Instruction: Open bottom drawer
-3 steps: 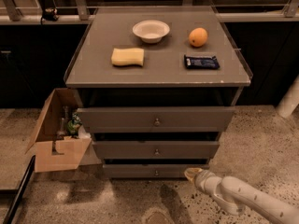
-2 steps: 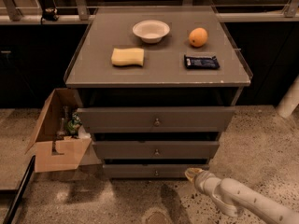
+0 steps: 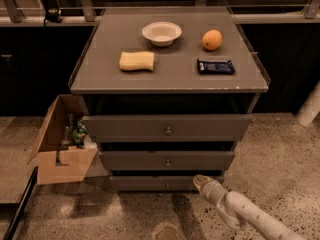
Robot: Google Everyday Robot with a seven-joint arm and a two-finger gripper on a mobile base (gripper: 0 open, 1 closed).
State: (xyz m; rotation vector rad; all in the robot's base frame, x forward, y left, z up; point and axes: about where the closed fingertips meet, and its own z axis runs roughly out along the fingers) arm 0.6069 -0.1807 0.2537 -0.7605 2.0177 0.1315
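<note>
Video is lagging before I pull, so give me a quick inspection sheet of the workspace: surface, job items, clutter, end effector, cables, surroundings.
Surface: cabinet top, holding four items.
Job's things: bottom drawer looks shut; its knob is free.
Clutter: bowl, orange, sponge and dark packet on top; cardboard box on the floor at left.
Grippers: end effector low, by the drawer front, right of the knob.
Cables: nothing seen.
Surroundings: speckled floor; white post at right.
</note>
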